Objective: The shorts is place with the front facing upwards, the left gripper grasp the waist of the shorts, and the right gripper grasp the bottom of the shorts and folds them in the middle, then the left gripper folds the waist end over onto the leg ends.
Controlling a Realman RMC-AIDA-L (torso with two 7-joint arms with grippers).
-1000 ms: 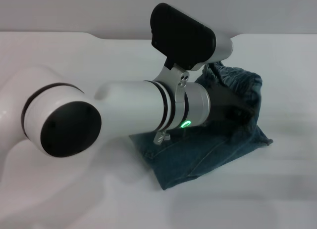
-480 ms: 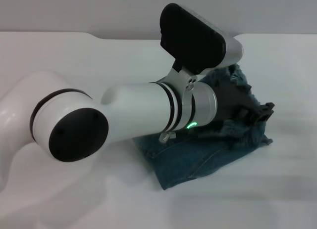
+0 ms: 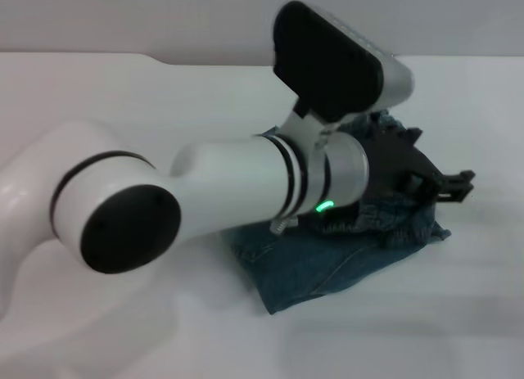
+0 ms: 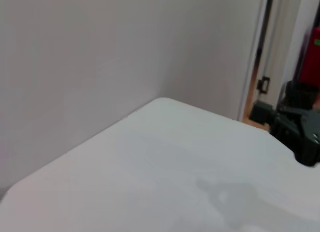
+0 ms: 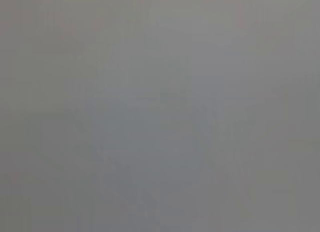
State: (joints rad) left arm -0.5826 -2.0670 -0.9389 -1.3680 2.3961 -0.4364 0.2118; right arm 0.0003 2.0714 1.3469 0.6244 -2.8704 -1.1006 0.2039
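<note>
White table (image 3: pixel 123 92) holds the folded blue shorts (image 3: pixel 327 260). Left gripper (image 3: pixel 442 187) reaches over them; it is open, not pinching. No writing shows anywhere.

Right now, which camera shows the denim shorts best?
The head view: the shorts lie folded on the white table, partly hidden behind the left gripper and its arm. The left wrist view shows table and wall but no shorts; the right wrist view shows blank grey.

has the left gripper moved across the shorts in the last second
Yes. In the head view the left gripper has travelled toward the robot's right, now reaching past the right edge of the shorts, whose lower folded part stayed put on the table.
</note>
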